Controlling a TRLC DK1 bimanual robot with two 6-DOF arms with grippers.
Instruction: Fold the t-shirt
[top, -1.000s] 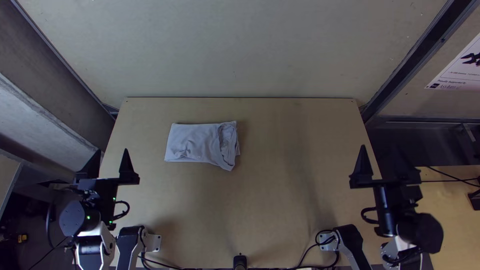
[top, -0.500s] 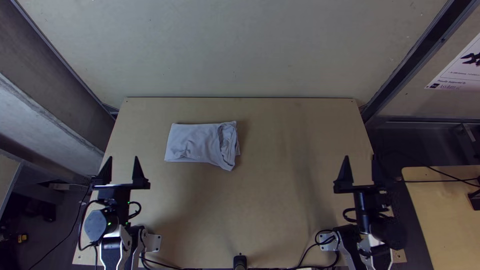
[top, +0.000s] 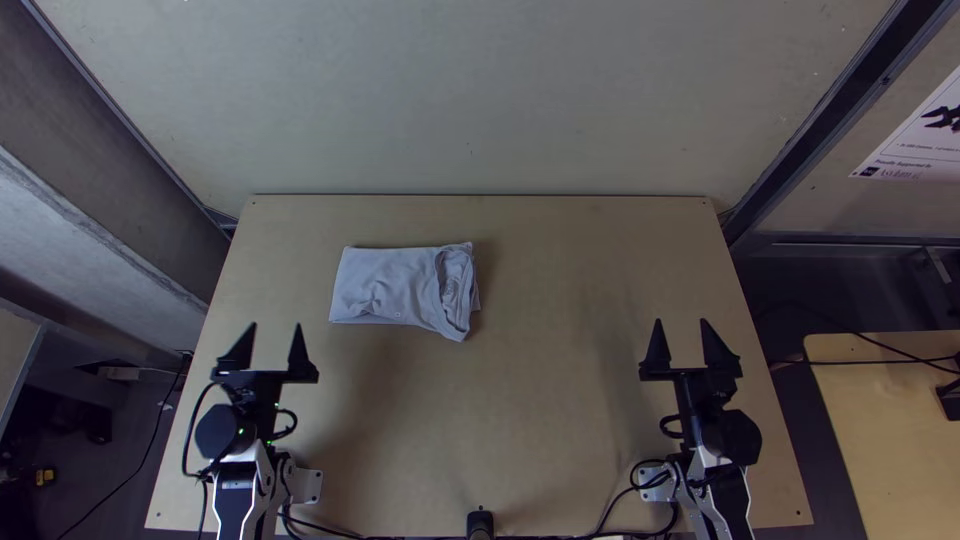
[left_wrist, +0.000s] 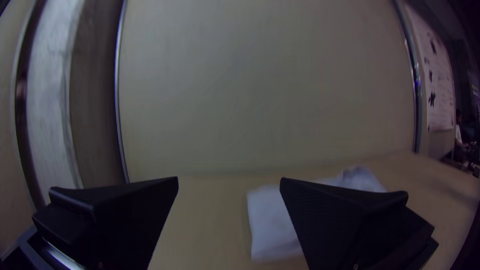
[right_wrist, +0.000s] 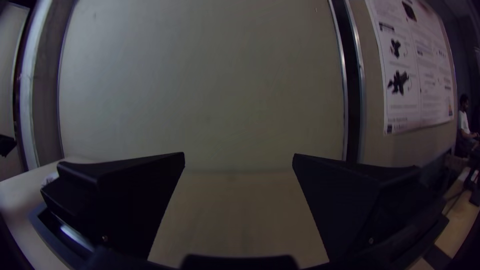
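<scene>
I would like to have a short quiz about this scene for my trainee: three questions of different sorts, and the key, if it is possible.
1. Fill in the missing word: the fingers of the left end effector and the right end effector stand ____.

2. True or false: the t-shirt lies fully spread out on the table.

3. Multiple choice: where on the table is the t-shirt?
A) In the near right corner
B) Left of the middle, nearer the far edge
C) Hanging over the near edge

Key: 1. open; 2. false (it lies folded into a compact bundle); 3. B
</scene>
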